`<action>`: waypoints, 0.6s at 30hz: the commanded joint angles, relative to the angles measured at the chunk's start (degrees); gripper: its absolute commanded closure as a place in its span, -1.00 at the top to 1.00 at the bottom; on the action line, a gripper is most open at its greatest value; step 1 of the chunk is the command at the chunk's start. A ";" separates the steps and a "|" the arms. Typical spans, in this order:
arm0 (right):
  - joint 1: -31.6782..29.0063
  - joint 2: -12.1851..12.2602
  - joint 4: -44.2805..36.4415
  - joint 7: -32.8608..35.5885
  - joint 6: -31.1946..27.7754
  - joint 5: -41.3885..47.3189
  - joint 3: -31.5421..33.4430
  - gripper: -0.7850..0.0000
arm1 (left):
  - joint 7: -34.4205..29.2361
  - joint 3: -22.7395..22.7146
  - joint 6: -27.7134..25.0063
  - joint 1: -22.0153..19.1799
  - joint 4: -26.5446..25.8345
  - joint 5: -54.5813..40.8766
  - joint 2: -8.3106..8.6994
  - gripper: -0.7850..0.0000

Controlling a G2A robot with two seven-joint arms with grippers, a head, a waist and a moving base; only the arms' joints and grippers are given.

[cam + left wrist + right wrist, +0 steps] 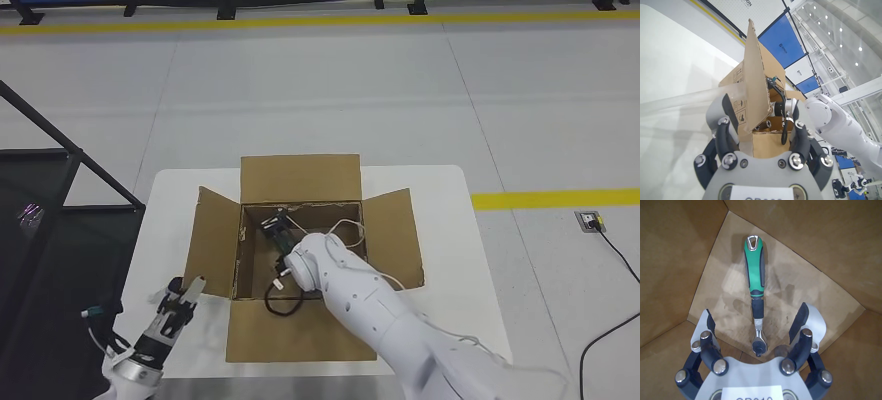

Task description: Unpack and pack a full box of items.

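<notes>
We are working in a hall with a pale floor (300,80), at a white bench (440,185) that carries an open cardboard box (300,178) with all four flaps folded outward.

The right gripper (755,314) is down inside the box with its fingers spread wide and nothing between the pads. Below it a ratchet (755,275) lies flat on the box floor, its chrome head toward the gripper and its green-and-grey handle pointing away toward a corner. The fingers stand on either side of the black collar just above the head, not touching it.

The left gripper (185,295) sits low over the bench beside the box's left flap, also spread and holding nothing.

We judge the ratchet to be rigid steel and heavy for its size, with most of the weight toward the head. The polished head and neck look slippery, while the rubbery handle should grip well.

We would close across the handle's lower end or the collar, near the balance point, so that it does not tip. As it lies flat, the pads must come down almost to the cardboard floor.
</notes>
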 commanded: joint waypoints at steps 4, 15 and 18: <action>-1.24 1.73 -3.31 1.27 -0.12 -1.48 1.44 1.00 | 1.75 1.13 0.90 -0.21 -0.16 2.10 -0.16 -0.16; -4.25 5.40 -11.92 5.27 0.02 -5.87 4.91 1.00 | 0.75 0.86 0.64 -0.27 -0.12 1.49 -0.12 -1.00; -5.14 6.25 -14.02 6.42 0.14 -7.14 5.88 1.00 | -0.12 0.34 0.04 -0.23 0.15 0.65 -0.04 -1.00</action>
